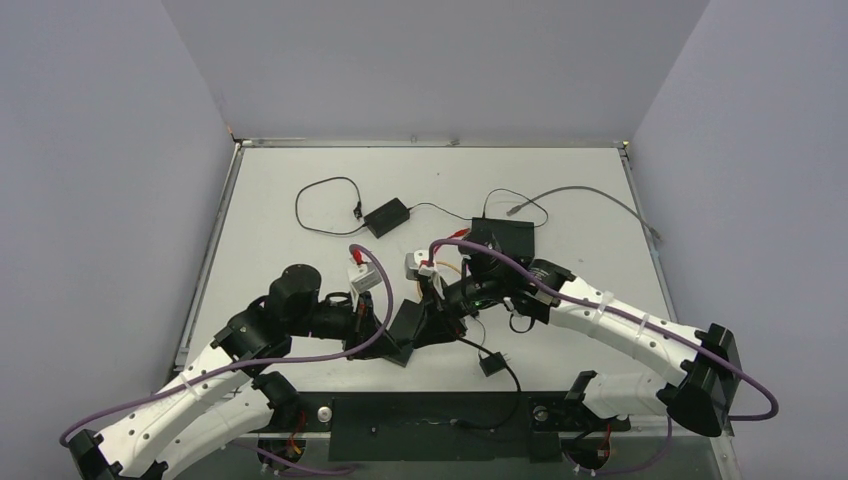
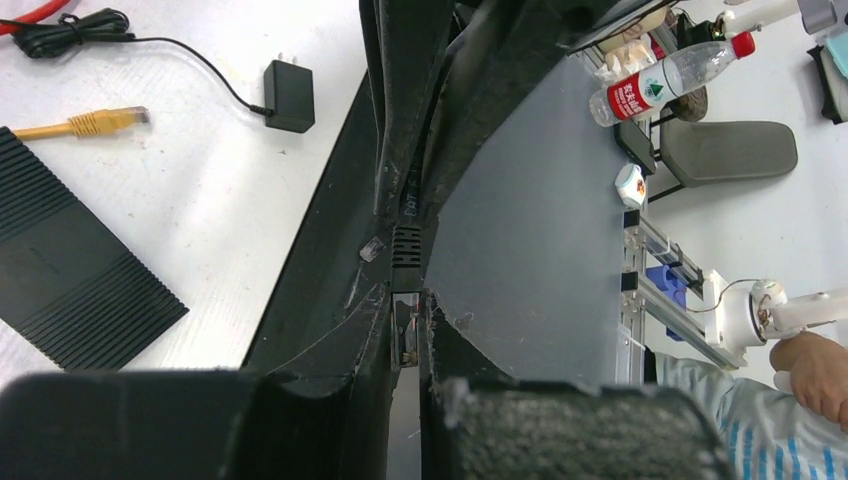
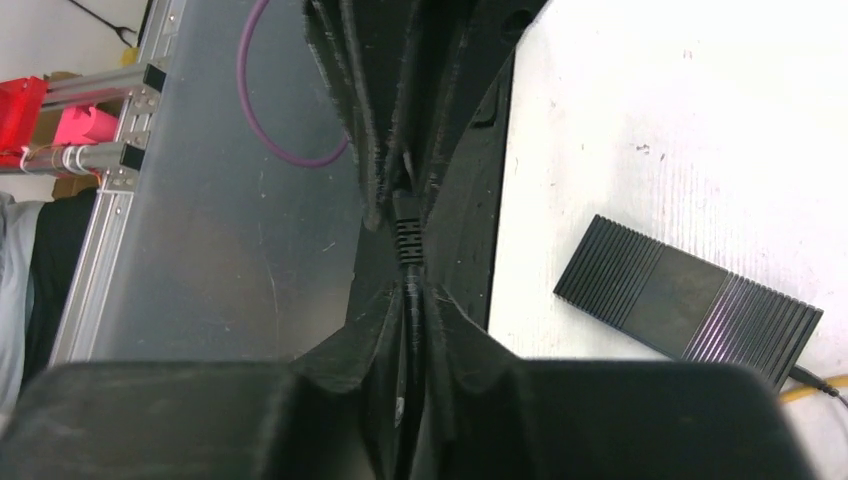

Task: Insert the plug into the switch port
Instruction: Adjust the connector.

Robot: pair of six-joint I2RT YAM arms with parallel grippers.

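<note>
On the table (image 1: 280,170), a switch (image 1: 512,236) is set at far centre; a power brick (image 1: 387,216) is laid to its left, a wall adapter (image 1: 491,362) nearer.

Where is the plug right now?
The plug is pinched between the left gripper and right gripper, fingertip to fingertip, near the middle of the top view, below and left of the black switch.

On my feed the tabletop (image 1: 270,250) reads white. The switch (image 2: 70,260) is black, finely ribbed at both ends and plain between. The plug (image 3: 405,235) is black with a ribbed collar. I also see a yellow connector (image 2: 95,122), a black adapter (image 2: 289,95), a purple cable (image 3: 280,140), and a clear bottle (image 2: 665,80) with red label and cap.
</note>
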